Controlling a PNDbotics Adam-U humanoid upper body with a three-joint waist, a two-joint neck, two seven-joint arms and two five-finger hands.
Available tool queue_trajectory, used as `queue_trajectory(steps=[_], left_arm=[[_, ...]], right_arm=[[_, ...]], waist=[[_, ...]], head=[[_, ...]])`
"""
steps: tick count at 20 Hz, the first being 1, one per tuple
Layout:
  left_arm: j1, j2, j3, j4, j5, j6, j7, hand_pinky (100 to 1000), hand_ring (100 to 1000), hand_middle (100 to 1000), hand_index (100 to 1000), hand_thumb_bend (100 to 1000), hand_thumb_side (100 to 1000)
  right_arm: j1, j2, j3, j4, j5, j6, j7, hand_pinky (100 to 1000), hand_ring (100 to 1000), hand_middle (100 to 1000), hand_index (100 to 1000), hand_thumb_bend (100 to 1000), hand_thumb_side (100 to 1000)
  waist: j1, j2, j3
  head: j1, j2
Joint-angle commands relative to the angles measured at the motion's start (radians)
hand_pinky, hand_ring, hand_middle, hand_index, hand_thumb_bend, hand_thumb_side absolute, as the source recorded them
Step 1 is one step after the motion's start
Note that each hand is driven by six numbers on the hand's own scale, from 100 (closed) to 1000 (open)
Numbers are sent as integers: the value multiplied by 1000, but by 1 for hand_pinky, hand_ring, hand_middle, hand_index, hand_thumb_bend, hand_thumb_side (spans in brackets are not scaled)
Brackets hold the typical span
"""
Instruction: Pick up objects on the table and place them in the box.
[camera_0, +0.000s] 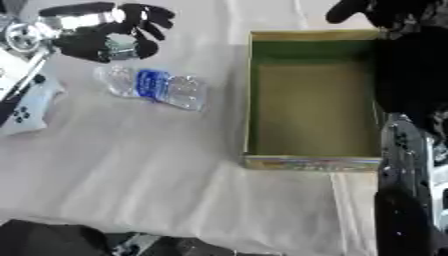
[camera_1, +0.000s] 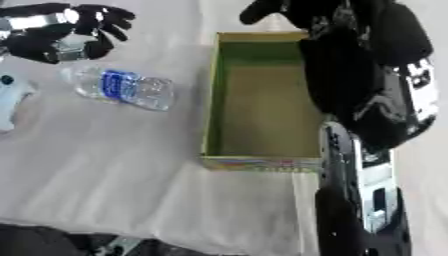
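- Left hand (camera_0: 118, 27) sits at the far left of the bench (camera_0: 131, 165), fingers spread and slightly curled, holding nothing. It is just beyond the plastic water bottle (camera_0: 153, 87), close to it; contact can't be confirmed.
- Bottle lies on its side, clear with a blue label, well left of the cardboard box (camera_0: 312, 162) and apart from it.
- Box is open-topped, inside looks empty.
- Right hand (camera_1: 289, 10) is up at the far edge above the box's far wall; its arm runs down along the box's right side. Whether its fingers are spread or curled can't be told.
- Risks, as judged from here:
  - Bottle is round and on its side, so a touch from one side only would likely roll it away instead of seating it in the hand.
  - It looks thin-walled, so it may crumple or slip when closed on.
  - Right arm crowds the box; a carry across could clip it or the near wall.

- Count: one bottle, one box, two hands.
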Motion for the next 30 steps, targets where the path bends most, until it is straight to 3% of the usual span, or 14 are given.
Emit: queue_trajectory(steps=[1, 9, 11, 12, 14, 21, 30], left_arm=[[-11, 6, 5, 6, 0, -11, 4, 748, 869, 1000, 937, 256, 814], [1, -20, 2, 17, 3, -20, 8, 747, 870, 1000, 935, 249, 830], [5, -23, 0, 18, 1, -21, 4, 760, 877, 1000, 939, 298, 802], [8, -21, -2, 18, -7, -22, -3, 818, 911, 1000, 970, 384, 778], [11, -17, -6, 15, -44, -25, -33, 889, 951, 1000, 1000, 437, 781], [14, -13, -13, 13, -153, -24, -125, 908, 962, 1000, 1000, 493, 784], [14, -11, -11, 29, -213, -22, -158, 916, 965, 1000, 1000, 526, 790]], right_arm=[[-15, 3, 1, -22, -2, 0, 2, 624, 755, 858, 881, 100, 1000], [-18, 3, 2, -22, -3, 0, 5, 624, 755, 858, 877, 100, 1000], [-19, 3, 2, -22, -3, 0, 5, 624, 755, 858, 876, 100, 1000], [-19, 3, 3, -22, -3, 0, 6, 624, 754, 858, 874, 100, 1000], [-19, 3, 3, -22, -3, 0, 7, 624, 754, 858, 872, 100, 1000], [-17, 2, 3, -22, -4, 1, 8, 624, 754, 858, 865, 100, 1000], [-14, -2, 1, -25, -4, 4, 8, 624, 754, 858, 862, 100, 1000]], waist=[[-1, -16, 0], [-1, -12, -1], [-1, -11, 0], [-1, -11, -1], [0, -10, -1], [0, -9, 0], [4, -8, 0]], head=[[-12, -4], [-14, -4], [-14, -4], [-14, -4], [-14, -4], [-14, -4], [-17, -4]])
